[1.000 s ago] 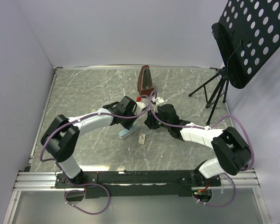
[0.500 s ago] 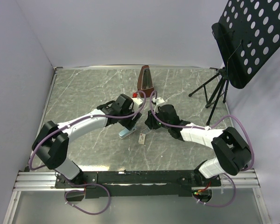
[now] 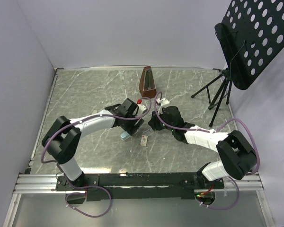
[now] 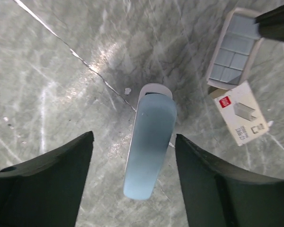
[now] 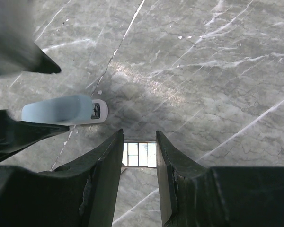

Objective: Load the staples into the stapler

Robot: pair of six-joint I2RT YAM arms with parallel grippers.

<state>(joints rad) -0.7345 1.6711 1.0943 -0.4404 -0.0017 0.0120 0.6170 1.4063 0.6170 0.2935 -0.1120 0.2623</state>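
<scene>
The right hand (image 5: 138, 137) hides a small part of what seems a grey tray (image 5: 139, 154).

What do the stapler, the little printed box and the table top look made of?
Stapler: probably plastic, pale blue, smooth satin moulded top. Box: likely thin card, flat white face with printed red logo. Table top: grey marble pattern, glossy by its glare; stone or laminate, cannot tell.

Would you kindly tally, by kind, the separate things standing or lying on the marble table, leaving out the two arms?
light blue plastic stapler: 1
cream card staple box with red print: 1
white tray of grey staple strips: 1
brown tapered upright case: 1
black perforated metal music stand on a tripod: 1
pale yellowish-green thing partly hidden behind the left arm: 1
Total: 6
</scene>
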